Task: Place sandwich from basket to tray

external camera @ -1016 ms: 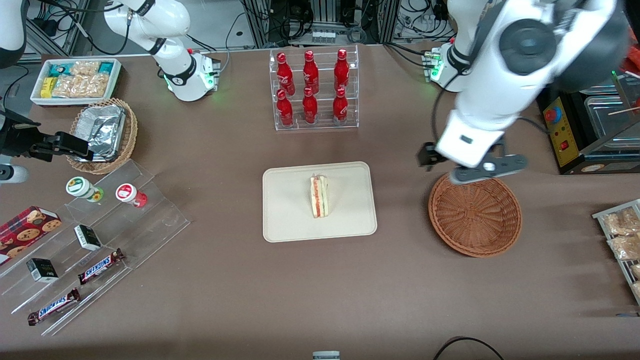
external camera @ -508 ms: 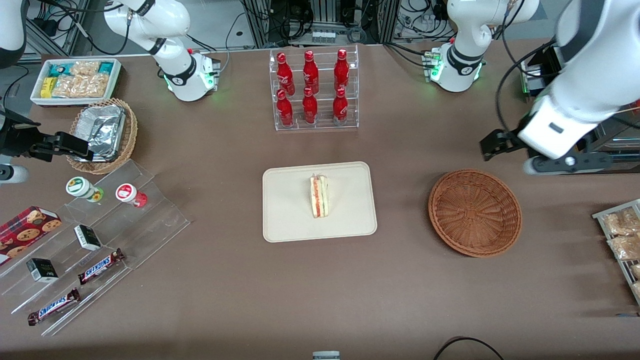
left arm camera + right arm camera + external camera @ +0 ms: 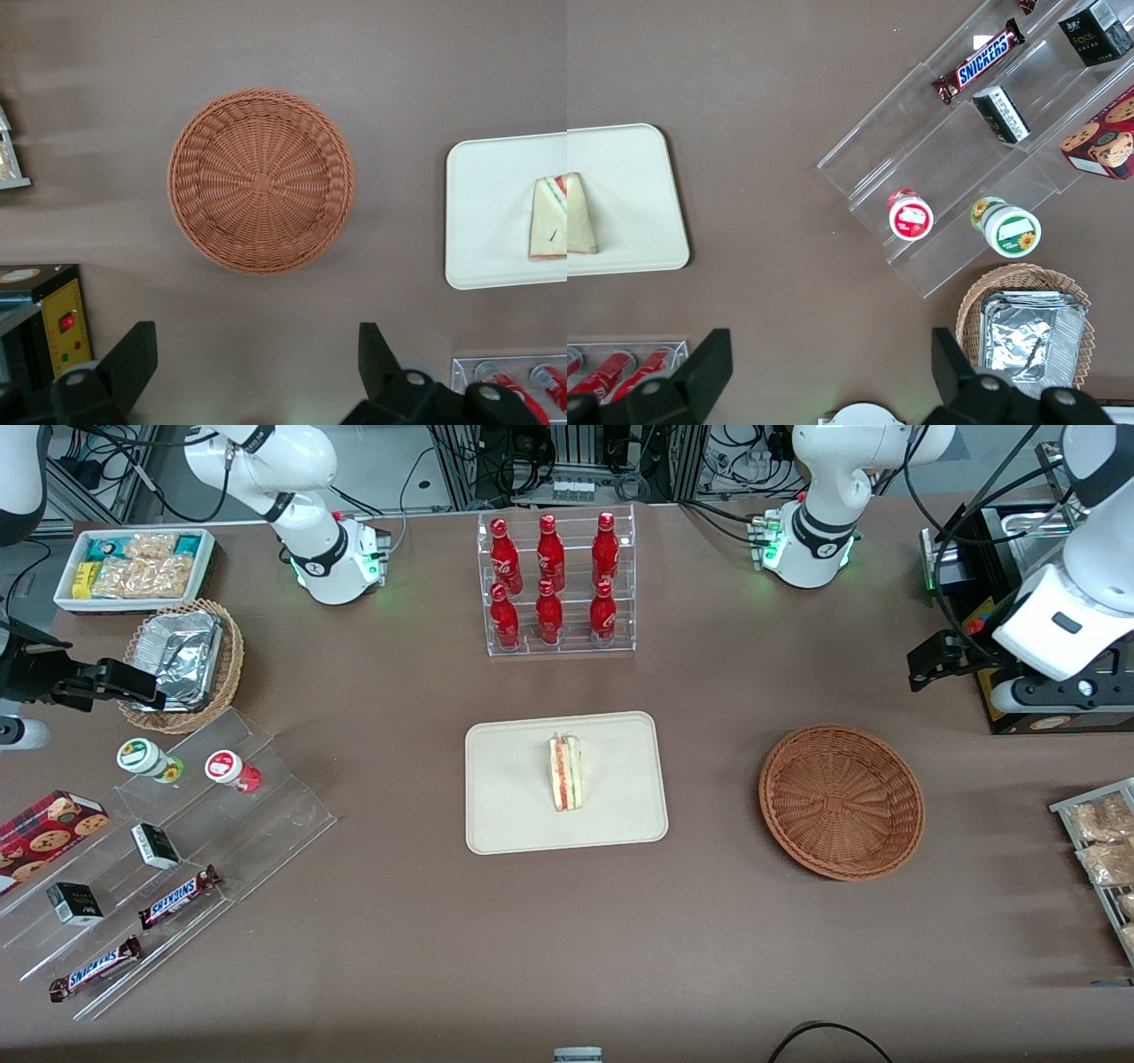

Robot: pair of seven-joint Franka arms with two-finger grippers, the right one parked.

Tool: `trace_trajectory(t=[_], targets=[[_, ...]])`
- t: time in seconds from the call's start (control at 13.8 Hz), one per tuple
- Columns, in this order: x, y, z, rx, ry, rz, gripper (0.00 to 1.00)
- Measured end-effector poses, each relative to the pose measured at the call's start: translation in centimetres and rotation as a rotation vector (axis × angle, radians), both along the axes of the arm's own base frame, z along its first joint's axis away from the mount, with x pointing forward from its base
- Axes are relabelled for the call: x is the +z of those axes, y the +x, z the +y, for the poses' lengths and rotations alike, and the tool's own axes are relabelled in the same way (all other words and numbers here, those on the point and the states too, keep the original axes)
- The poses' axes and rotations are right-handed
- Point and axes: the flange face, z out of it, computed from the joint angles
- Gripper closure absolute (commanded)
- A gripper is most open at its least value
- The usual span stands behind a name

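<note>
Resting on the tray point(image 3: 514, 815) — sandwich point(image 3: 565, 772); end effector point(image 3: 257, 367) spread clear of basket point(image 3: 842, 802).

Six red bottles point(image 3: 549, 580), two Snickers bars point(image 3: 180, 896)

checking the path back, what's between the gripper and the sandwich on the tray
The empty basket sits between the open gripper, raised toward the working arm's end, and the sandwich on the tray; otherwise bare tabletop, seen in front and left wrist views.

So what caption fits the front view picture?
Sandwich rests on tray; basket empty; open end effector raised near it.
</note>
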Motion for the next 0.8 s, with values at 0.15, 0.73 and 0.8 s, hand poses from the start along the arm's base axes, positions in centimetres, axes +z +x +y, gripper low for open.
trace_trajectory(t=[0.15, 0.73, 0.8], targets=[[0.1, 0.0, 0.7, -0.013, -0.001, -0.001, 0.00], [0.4, 0.0, 2.1, 0.005, 0.001, -0.005, 0.00], [0.5, -0.1, 2.5, 0.011, 0.001, 0.000, 0.00]])
